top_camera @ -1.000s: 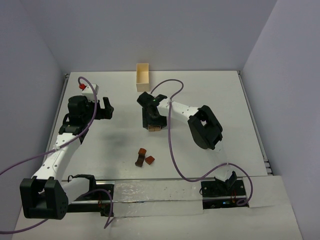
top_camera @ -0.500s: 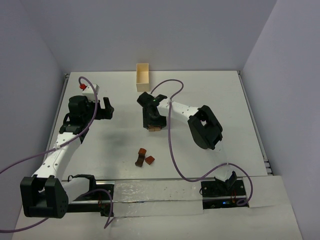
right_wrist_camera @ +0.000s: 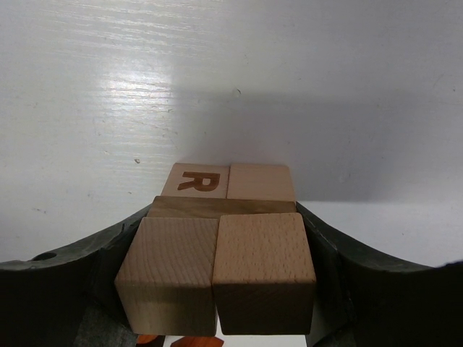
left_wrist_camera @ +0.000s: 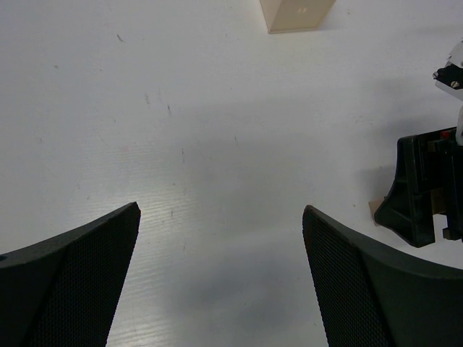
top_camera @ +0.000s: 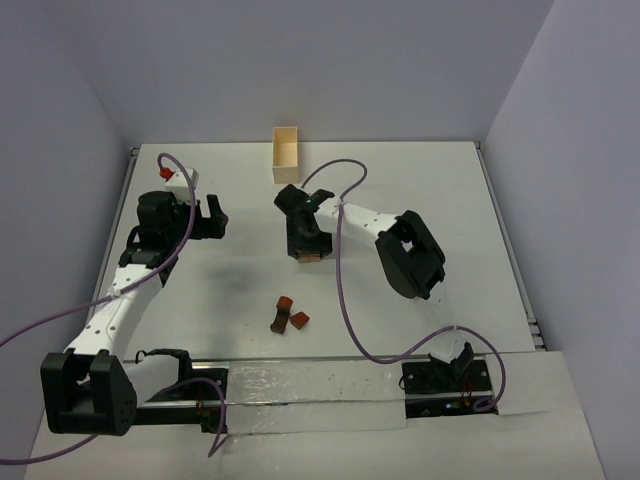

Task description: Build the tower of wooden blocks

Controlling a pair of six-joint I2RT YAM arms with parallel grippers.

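Note:
The wood block tower (top_camera: 309, 256) stands mid-table as a small stack. In the right wrist view two light tan cubes (right_wrist_camera: 215, 271) sit side by side on a darker flat piece (right_wrist_camera: 221, 207), which rests on a cube marked R (right_wrist_camera: 194, 181) and a plain cube (right_wrist_camera: 260, 181). My right gripper (right_wrist_camera: 217, 238) straddles the stack, and its fingers (right_wrist_camera: 329, 253) press against the outer sides of the top pair. Three reddish-brown blocks (top_camera: 288, 314) lie loose nearer the arm bases. My left gripper (left_wrist_camera: 221, 210) hangs wide open over bare table, holding nothing.
A pale wooden box (top_camera: 286, 154) stands at the back of the table, and the same box (left_wrist_camera: 296, 13) shows in the left wrist view. The right arm's purple cable (top_camera: 340, 270) loops across the table beside the stack.
The right gripper's fingers have drawn in against the sides of the stack. The left arm and the loose blocks have not moved.

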